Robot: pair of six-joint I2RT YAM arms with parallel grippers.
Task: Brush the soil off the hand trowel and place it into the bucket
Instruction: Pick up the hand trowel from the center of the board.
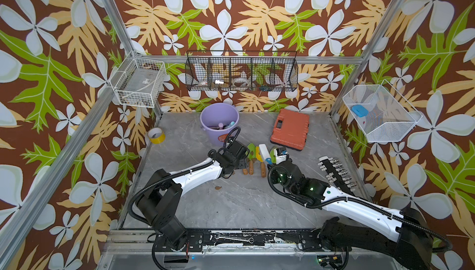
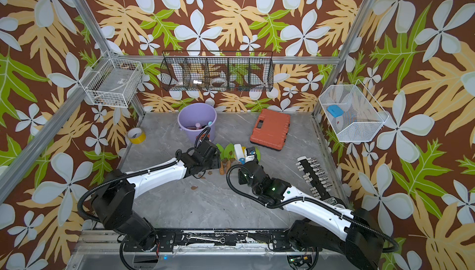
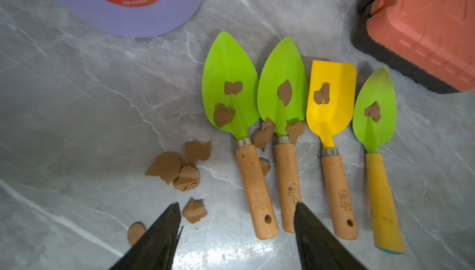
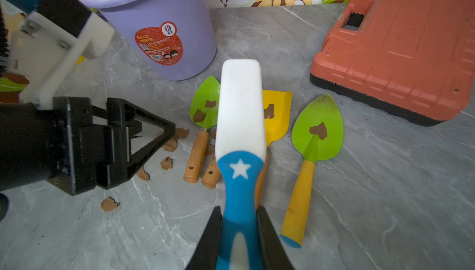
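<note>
Right tool [image 4: 239, 208] is clamped on the brush [image 4: 240, 106]. Left tool [image 3: 237, 204] hangs open and empty over the trowels [image 3: 282, 76], which lie in a row on the counter [image 3: 77, 88], soil [image 3: 223, 114] on their blades, just near-right of the bucket [image 4: 164, 9].

On your grey marbled bench [image 1: 244, 204], four short-handled hand trowels [image 3: 280, 117] lie side by side, just before the round lilac plastic bucket [image 4: 154, 11]. The flat orange-red tool case [image 1: 290, 129] lies to their right. Flat brown soil clumps [image 3: 167, 165] sit on their blades and left of their handles.

Bright, even light; soft shadows, faint glare on the tabletop [image 3: 77, 76]; wrist views bend, blur at edges.
</note>
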